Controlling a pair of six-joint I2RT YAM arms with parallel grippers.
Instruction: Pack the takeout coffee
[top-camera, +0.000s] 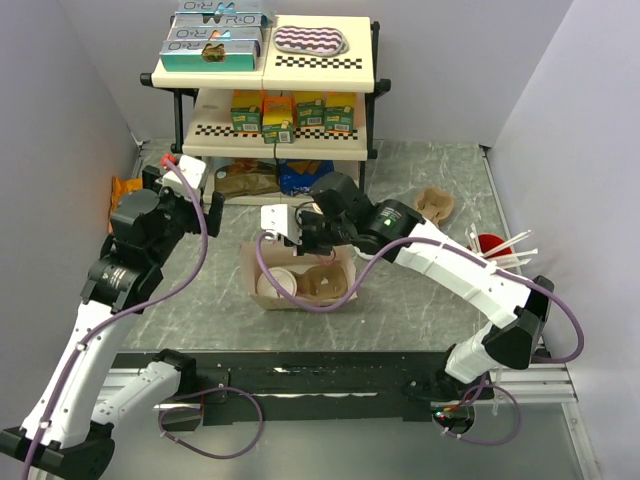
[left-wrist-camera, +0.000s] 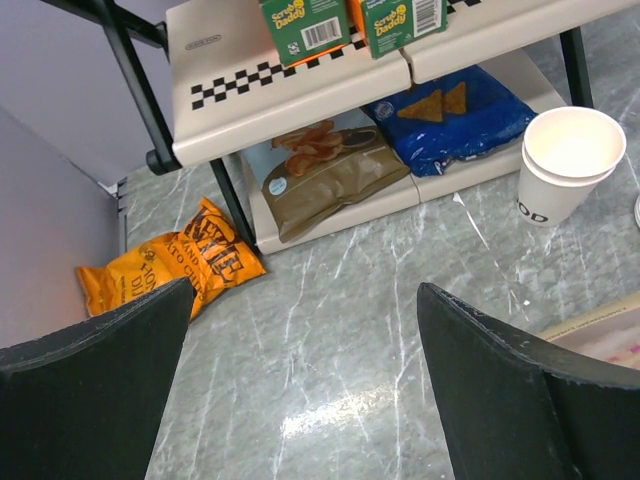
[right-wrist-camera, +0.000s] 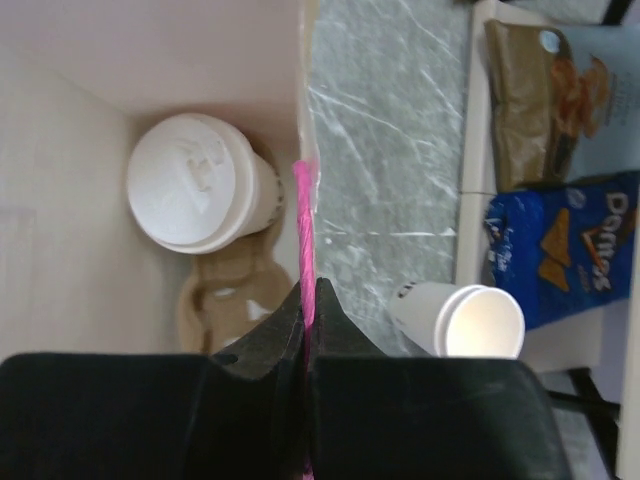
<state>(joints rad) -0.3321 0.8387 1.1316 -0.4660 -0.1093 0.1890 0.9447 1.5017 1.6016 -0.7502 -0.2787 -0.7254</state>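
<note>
Right gripper: fingers are pressing together and pinching a pink strip that is running along the top edge of one wall of the bag. The bag is standing open in the middle of the surface.

Coffee cup: it is sitting upright inside the bag with its white lid on, in one pocket of a brown pulp carrier.
- It is resting just inside the pinched wall, close to it.
- It is not touching the right gripper. In the right wrist view it is lying ahead of the fingertips and to their left, lower down in the bag.
- From above, the cup is occupying the left half of the bag. The carrier's other pockets are filling the right half.

Left gripper: fingers are spreading wide and holding nothing. It is hovering over the far left part of the surface, near the foot of the shelf rack. It is apart from the bag and from the coffee cup.

Other items:
- A stack of lidless cups is standing on the surface outside the pinched wall, just in front of the rack's bottom shelf.
- An orange chip bag is lying by the rack's leg at the far left edge.
- A brown snack bag and a blue one are lying on the bottom shelf.
</note>
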